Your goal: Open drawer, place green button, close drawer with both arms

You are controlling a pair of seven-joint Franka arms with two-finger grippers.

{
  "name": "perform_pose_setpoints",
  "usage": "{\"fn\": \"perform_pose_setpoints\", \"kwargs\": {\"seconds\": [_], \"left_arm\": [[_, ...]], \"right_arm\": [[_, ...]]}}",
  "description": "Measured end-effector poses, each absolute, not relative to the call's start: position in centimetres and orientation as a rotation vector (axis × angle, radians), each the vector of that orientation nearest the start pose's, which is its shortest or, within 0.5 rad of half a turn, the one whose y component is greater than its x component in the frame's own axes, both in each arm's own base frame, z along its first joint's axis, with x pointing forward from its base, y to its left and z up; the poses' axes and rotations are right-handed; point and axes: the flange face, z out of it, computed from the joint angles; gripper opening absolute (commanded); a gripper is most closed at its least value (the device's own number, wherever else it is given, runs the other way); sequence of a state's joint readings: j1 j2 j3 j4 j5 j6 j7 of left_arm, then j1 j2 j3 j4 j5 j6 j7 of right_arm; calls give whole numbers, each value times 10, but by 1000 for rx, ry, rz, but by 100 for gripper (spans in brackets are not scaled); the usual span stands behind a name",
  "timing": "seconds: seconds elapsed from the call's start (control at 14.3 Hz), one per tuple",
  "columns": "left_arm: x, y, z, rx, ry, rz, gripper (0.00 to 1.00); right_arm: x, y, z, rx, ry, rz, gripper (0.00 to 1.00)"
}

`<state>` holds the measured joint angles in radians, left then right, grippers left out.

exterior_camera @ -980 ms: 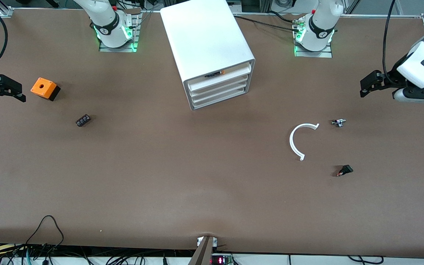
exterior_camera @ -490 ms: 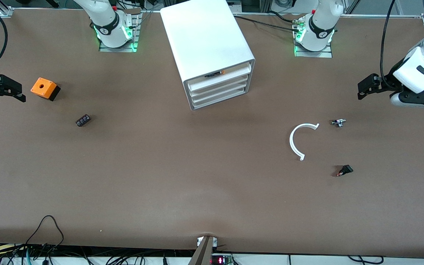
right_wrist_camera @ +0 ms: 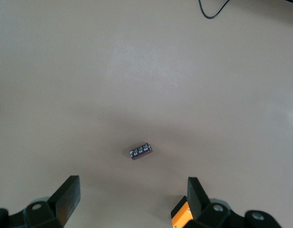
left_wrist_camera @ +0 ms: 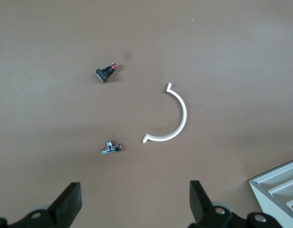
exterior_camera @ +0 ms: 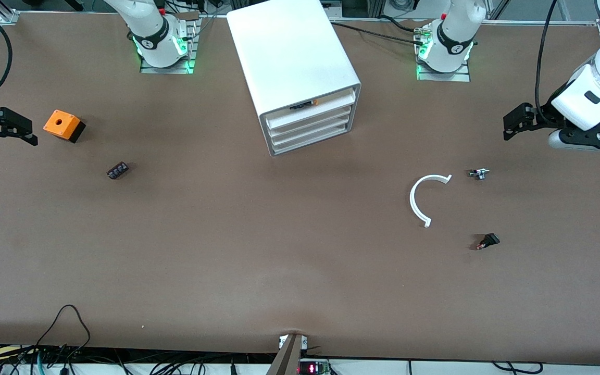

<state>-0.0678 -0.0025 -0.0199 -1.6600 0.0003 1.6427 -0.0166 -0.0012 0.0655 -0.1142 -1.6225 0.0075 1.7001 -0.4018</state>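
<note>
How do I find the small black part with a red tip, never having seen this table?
From the boxy white drawer cabinet, go toward the left arm's end to the white plastic half-ring. Two tiny parts lie beside it; the black, red-tipped part is nearer to the front camera than the silver part.

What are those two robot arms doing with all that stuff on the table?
Nothing is being held yet. The left gripper hangs open over the table's left-arm end, the right gripper open beside the orange cube. The white cabinet has its drawers all shut. A small metal part, possibly a pipe fitting, lies beside a white curved strip.
</note>
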Motion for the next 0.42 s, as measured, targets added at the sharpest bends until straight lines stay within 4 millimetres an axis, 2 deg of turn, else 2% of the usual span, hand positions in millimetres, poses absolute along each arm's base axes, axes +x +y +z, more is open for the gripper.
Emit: {"fn": "perform_pose_setpoints", "kwargs": {"seconds": [0.42], "left_arm": [[561, -51, 591, -3139, 118, 18, 100]], "right_arm": [[580, -64, 574, -3112, -449, -18, 100]]}}
